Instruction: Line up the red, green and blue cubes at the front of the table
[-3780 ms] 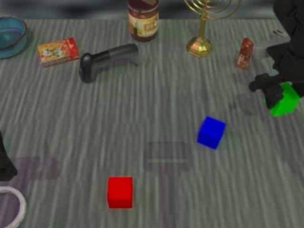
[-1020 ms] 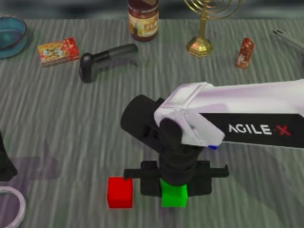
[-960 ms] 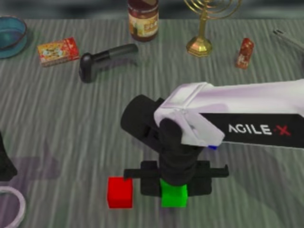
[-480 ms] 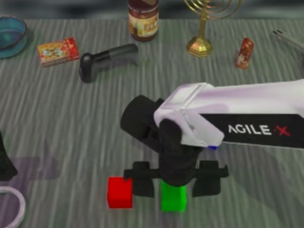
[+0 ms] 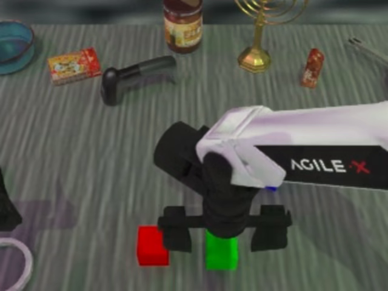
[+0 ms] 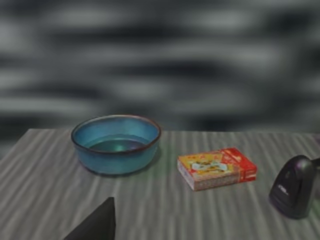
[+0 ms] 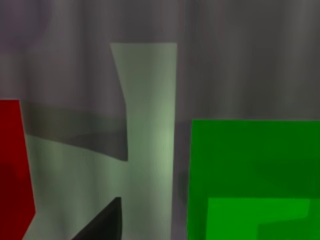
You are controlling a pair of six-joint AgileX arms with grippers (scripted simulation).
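At the far left of the table (image 5: 91,163) I see a blue bowl (image 5: 13,43); I cannot tell what it holds. A jar (image 5: 182,24) stands at the far edge. My left gripper (image 5: 7,206) is parked at the left edge; I cannot tell its finger state. Near the front, the red cube (image 5: 151,245) sits just left of the green cube (image 5: 221,251). My right gripper (image 5: 223,229) hovers over the green cube, fingers spread wide, one either side, not touching. The blue cube (image 5: 272,188) is mostly hidden under the right arm.

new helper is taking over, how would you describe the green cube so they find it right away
Look at the front edge of the table, under the white right arm's open hand. The green cube sits there between the fingers, just right of the red cube with a small gap. It is the only green thing on the table.
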